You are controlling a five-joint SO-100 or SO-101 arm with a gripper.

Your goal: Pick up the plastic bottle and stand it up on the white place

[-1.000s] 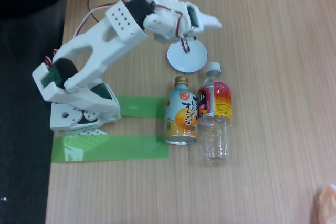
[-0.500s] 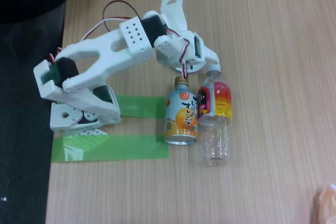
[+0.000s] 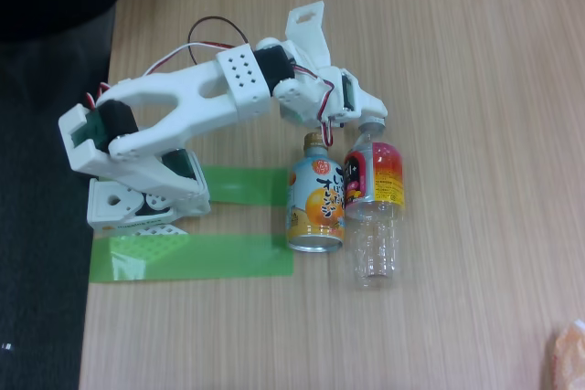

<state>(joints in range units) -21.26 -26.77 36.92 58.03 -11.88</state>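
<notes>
The plastic bottle (image 3: pixel 375 198) lies on its side on the wooden table, clear, with a red-orange-yellow label. Its cap end points to the far side of the fixed view. My white gripper (image 3: pixel 367 116) hangs right over that cap end and covers part of the cap. From above its fingers read as one white wedge, so I cannot tell whether the jaws are apart. The white place is hidden under the gripper and wrist.
An orange-drink can with a gold cap (image 3: pixel 315 203) lies beside the bottle, touching its left side. Green tape strips (image 3: pixel 192 258) mark the table by the arm's base (image 3: pixel 137 198). The table's left edge runs behind the base. An orange object (image 3: pixel 569 353) sits bottom right.
The arm has swung down and toward the bottle. The gripper went from above the white dish to over the bottle's cap, and now covers the dish.
</notes>
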